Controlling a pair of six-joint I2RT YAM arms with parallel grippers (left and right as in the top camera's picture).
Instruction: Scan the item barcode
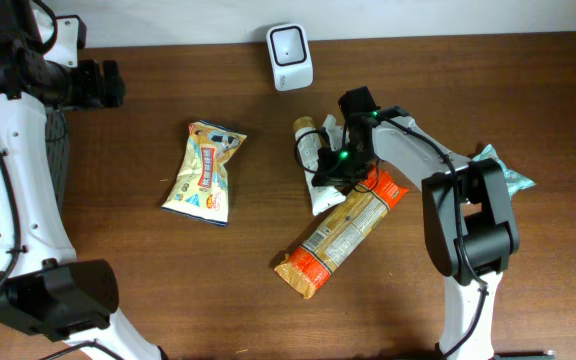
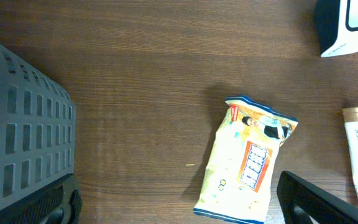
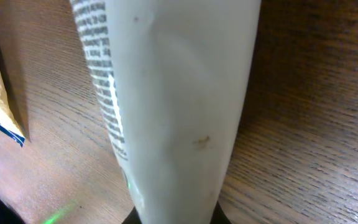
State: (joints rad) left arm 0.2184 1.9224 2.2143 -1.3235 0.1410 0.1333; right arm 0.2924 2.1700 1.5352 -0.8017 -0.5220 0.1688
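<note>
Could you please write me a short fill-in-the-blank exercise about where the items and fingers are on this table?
1. The right arm's fingers are shut on the ____ tube.
2. The left arm's fingers are wide ____ and hold nothing.
3. In the overhead view, the yellow snack bag lies to the ____ of the tube.
Missing words: white; open; left.

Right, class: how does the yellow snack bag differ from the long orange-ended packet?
The yellow snack bag is short and broad; the orange-ended packet is long and narrow. The bag lies alone; the packet lies close beside the white tube. Both lie flat on the table.
</note>
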